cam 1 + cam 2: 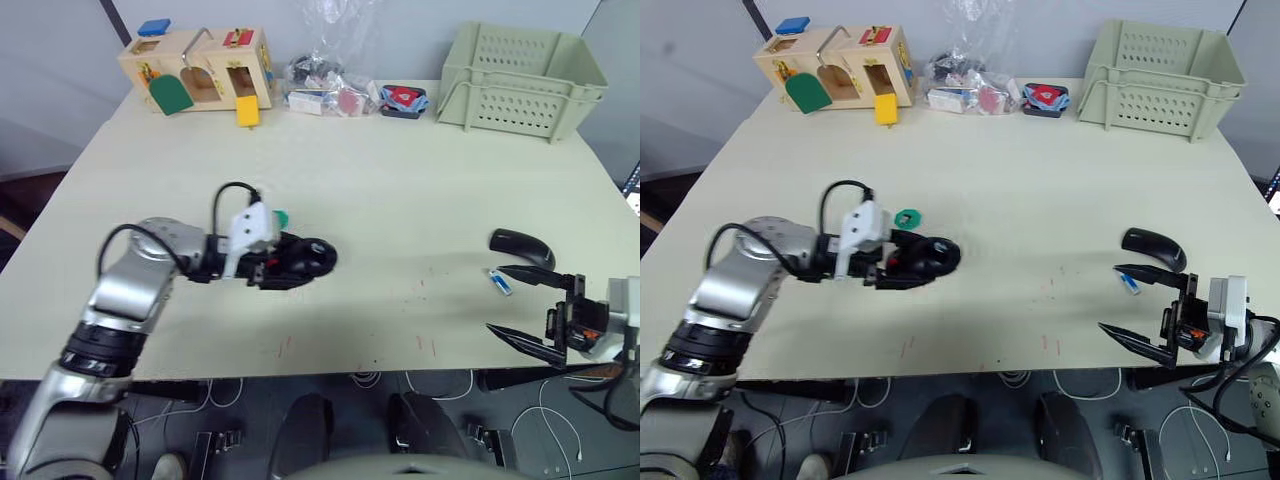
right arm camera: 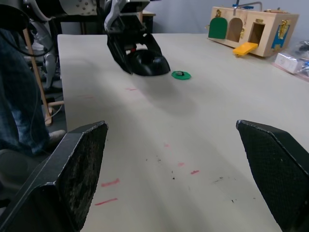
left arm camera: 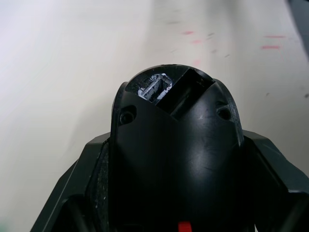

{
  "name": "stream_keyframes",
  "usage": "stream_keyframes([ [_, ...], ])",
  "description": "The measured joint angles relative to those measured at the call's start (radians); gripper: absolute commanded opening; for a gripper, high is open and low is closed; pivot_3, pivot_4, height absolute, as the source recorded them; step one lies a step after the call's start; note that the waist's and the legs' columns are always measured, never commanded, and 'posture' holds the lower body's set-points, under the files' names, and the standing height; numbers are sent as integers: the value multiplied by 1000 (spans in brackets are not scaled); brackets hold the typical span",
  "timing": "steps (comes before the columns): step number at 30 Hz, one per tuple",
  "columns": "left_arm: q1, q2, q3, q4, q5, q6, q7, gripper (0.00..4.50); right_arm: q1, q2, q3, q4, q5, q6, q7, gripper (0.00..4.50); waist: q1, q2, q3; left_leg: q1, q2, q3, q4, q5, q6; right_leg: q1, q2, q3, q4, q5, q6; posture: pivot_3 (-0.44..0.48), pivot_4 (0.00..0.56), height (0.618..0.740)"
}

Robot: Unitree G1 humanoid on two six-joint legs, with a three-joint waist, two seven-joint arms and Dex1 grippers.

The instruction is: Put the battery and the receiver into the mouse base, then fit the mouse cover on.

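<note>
My left gripper (image 1: 298, 264) is shut on the black mouse base (image 1: 318, 255) and holds it low over the table's left middle. In the left wrist view the mouse base (image 3: 174, 159) sits between the fingers (image 3: 79, 193), and a silvery piece (image 3: 154, 89) lies in a slot at its far end. I cannot tell whether that piece is the receiver. The white and blue battery (image 1: 500, 282) lies on the table at the right, and the glossy mouse cover (image 1: 521, 246) lies just behind it. My right gripper (image 1: 493, 298) stands open beside the battery, holding nothing.
A small green disc (image 1: 281, 216) lies just behind the mouse base. Along the far edge stand a wooden toy box (image 1: 195, 70), a plastic bag of small parts (image 1: 325, 85), a small black tray (image 1: 403, 100) and a pale slatted crate (image 1: 520, 75). A person's leg (image 2: 17, 96) is beside the table.
</note>
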Motion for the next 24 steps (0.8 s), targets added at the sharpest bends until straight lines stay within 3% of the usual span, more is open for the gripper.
stream_keyframes([
  [11, -92, -175, -212, 72, 171, -38, 27, 2923, 57, 0, -21, 1, -10, -1, -30, 4500, -1, 0, 0, 0, 0, -1, 0, 0, 0, 0, 1, 1, 0, 1, 2, 0, 150, 740],
  [20, -97, -213, -280, 100, 235, -31, 26, 2923, 87, -2, -22, -18, -10, 2, -50, 4500, -1, 0, 0, 0, 0, -1, 0, 0, 0, 0, 1, 1, 0, 1, 2, 0, 150, 740],
  [24, -97, -221, -279, 98, 250, -19, 30, 2923, 114, 4, -21, -44, -41, 34, -139, 4500, 0, 1, 0, 1, 0, -1, 0, 0, 0, 0, 1, 1, 0, 0, 0, 0, 150, 740],
])
